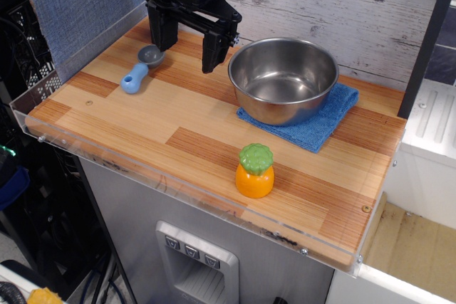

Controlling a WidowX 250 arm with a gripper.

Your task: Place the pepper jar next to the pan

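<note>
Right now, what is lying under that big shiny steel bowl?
A blue cloth lies under the shiny steel bowl, its corners sticking out at the front and right. The part beneath the bowl is hidden.

This looks like a robot test bench dressed as a kitchen, not a real home. A striped wooden tabletop edged with clear acrylic sits on a grey metal cabinet; whitewashed plank panelling fills the upper right, and black equipment racks with cables crowd the left edge.
</note>
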